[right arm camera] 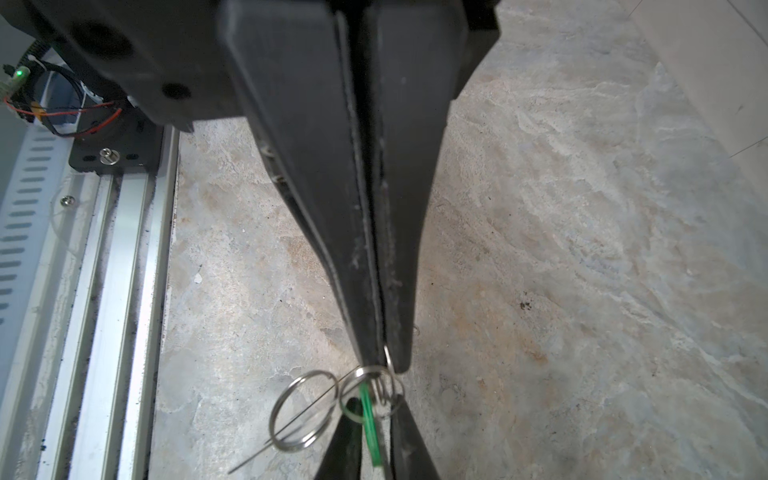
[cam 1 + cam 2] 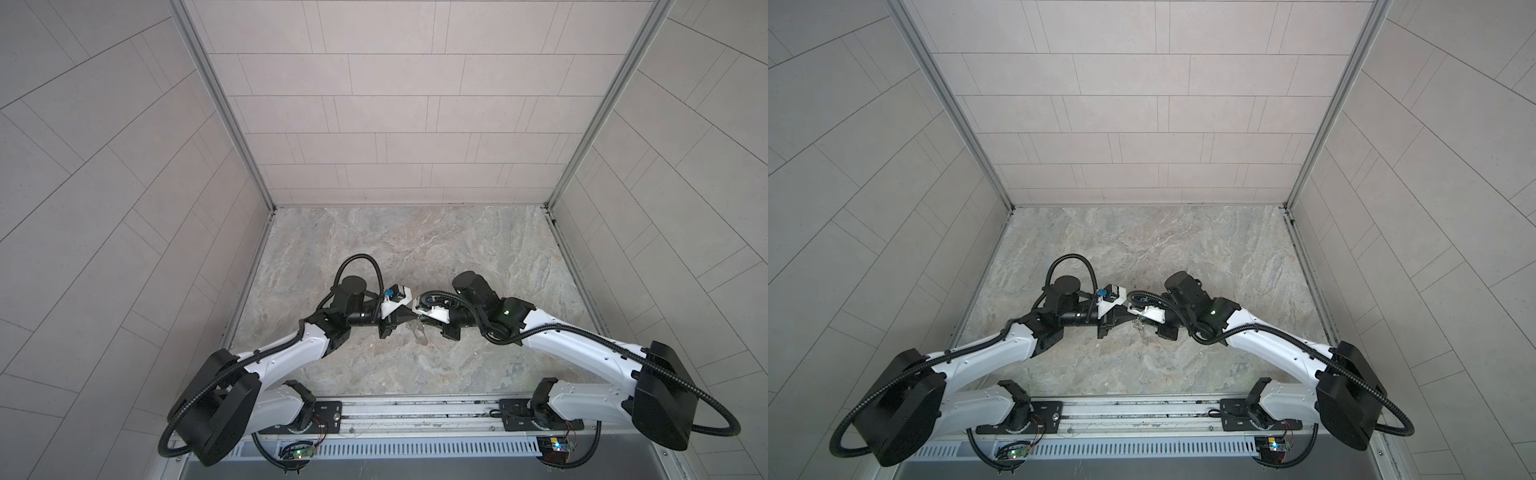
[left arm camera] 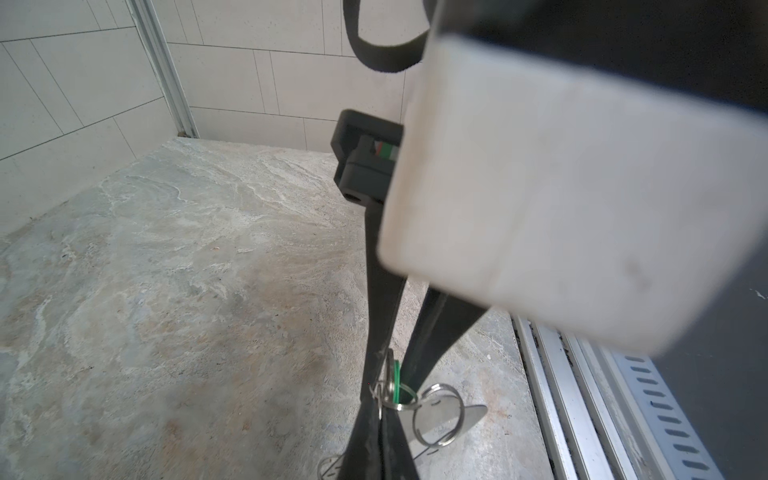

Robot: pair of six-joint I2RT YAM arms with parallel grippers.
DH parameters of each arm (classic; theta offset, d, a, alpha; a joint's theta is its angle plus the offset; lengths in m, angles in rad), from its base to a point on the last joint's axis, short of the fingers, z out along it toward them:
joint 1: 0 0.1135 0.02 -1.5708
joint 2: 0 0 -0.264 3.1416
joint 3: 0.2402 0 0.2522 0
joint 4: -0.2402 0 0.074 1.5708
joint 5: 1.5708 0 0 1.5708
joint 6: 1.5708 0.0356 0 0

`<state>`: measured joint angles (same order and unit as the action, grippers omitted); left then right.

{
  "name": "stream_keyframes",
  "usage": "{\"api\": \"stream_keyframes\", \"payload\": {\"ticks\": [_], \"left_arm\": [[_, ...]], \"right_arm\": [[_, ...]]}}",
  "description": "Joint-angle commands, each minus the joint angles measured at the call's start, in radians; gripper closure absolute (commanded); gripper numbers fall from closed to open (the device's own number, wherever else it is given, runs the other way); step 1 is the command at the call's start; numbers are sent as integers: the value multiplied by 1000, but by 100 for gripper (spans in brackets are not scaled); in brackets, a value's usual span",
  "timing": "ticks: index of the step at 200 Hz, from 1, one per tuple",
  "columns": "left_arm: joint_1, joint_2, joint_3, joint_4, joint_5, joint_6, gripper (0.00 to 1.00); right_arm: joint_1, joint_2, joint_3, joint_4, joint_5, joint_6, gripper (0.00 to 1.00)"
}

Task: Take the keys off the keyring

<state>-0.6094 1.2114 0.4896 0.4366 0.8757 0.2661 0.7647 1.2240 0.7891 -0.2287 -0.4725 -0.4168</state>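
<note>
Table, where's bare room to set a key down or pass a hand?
Crowded in the middle, where the left gripper and right gripper meet tip to tip over the keyring. Widest free patch: the table from there to the back wall. A narrower bare strip runs from there to the front rail.

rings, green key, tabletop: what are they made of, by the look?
Wire rings: probably bare steel; bright silver with sharp glints.
Green key: likely plastic; saturated green and thin, but seen edge-on, so unsure.
Tabletop: stone-look, veined grey-tan, matte; real stone or laminate unclear.
</note>
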Motion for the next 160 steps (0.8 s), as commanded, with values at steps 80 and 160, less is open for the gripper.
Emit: {"api": "stream_keyframes", "payload": {"ticks": [80, 160], "left_arm": [[-25, -67, 35, -74, -27, 82, 100], [-48, -65, 55, -111, -91, 121, 100]], "right_arm": [[-2, -73, 12, -30, 82, -24, 100], [1, -82, 24, -21, 38, -22, 100]]}}
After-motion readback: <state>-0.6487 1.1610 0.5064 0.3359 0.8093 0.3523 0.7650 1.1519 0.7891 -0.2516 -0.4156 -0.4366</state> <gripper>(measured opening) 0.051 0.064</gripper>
